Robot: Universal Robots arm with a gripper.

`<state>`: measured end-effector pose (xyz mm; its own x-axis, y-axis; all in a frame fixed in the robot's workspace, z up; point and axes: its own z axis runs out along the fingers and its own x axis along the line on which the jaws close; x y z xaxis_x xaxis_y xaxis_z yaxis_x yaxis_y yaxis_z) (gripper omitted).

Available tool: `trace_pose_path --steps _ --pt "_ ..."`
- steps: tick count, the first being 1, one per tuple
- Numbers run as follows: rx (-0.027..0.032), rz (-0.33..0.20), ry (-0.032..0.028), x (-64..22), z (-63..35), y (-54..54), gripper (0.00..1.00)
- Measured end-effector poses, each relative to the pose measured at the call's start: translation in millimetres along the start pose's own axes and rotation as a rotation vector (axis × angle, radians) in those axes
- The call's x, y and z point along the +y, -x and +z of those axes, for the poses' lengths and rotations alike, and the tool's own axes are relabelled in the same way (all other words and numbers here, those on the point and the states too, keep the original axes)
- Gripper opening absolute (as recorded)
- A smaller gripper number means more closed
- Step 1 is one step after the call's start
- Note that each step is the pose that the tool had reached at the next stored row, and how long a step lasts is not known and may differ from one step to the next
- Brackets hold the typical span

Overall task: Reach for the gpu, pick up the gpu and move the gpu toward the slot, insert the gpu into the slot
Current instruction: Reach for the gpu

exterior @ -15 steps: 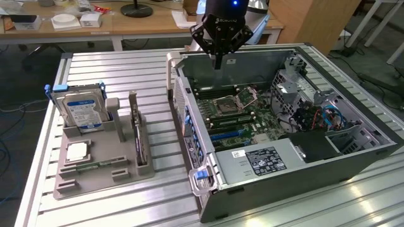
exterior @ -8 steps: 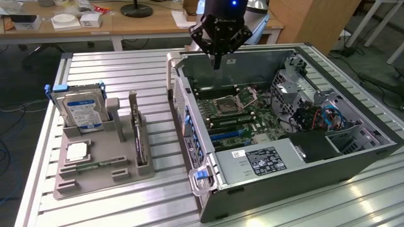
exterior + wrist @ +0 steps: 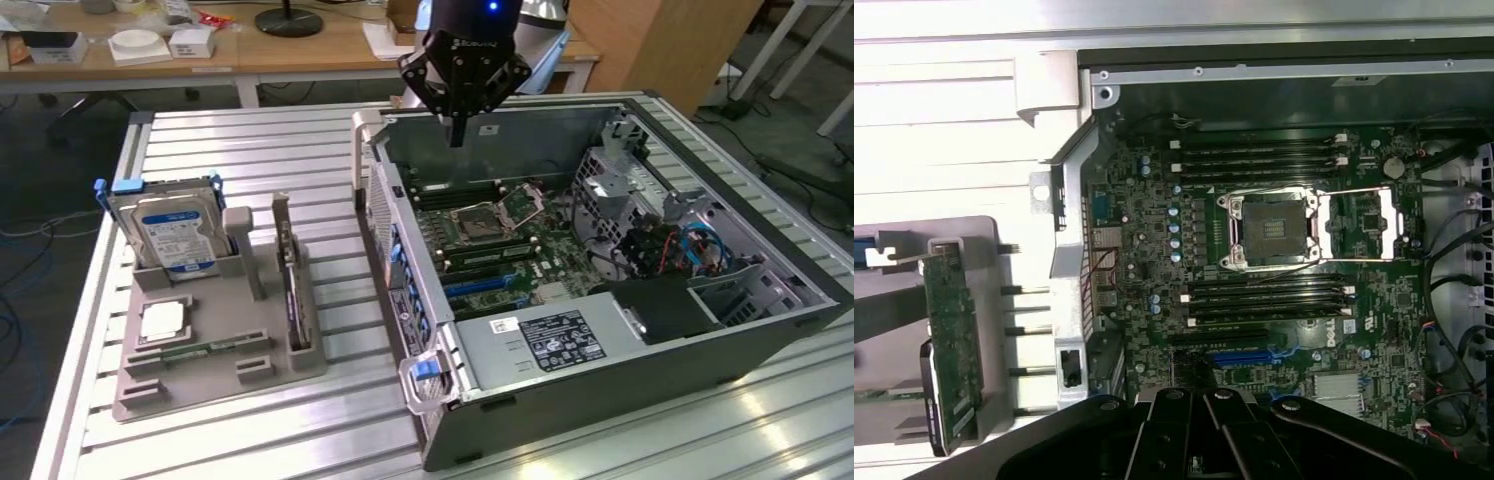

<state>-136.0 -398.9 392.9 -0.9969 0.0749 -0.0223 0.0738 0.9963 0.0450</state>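
Ext. cam: high, off to one side of the counter point(image 3: 267, 150), tilted down, mid range. Takes in the whole open PC case point(image 3: 601, 400) and the grey holder point(image 3: 200, 365) at the exterior view's left. Wrist cam: above the case, facing straight down, close on the motherboard point(image 3: 1154, 230). Shared: motherboard, CPU socket point(image 3: 1269, 228), holder edge w/ gpu point(image 3: 952, 340).

I list what I see: counter point(image 3: 240, 150), ribbed bare metal, bright sheen; computer case point(image 3: 627, 375), dark painted metal, matt; holder point(image 3: 200, 375), grey plastic, matt; gpu point(image 3: 287, 280), green circuit board, dull; hard drive point(image 3: 167, 230), silver metal, glossy blue label; gripper point(image 3: 458, 135), black, matt.
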Motion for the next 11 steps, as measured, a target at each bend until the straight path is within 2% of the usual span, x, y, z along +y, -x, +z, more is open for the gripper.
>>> trace_pose_path --steps 11 --pt "0.0011 0.000 -0.0001 -0.2 0.2 -2.1 0.10"
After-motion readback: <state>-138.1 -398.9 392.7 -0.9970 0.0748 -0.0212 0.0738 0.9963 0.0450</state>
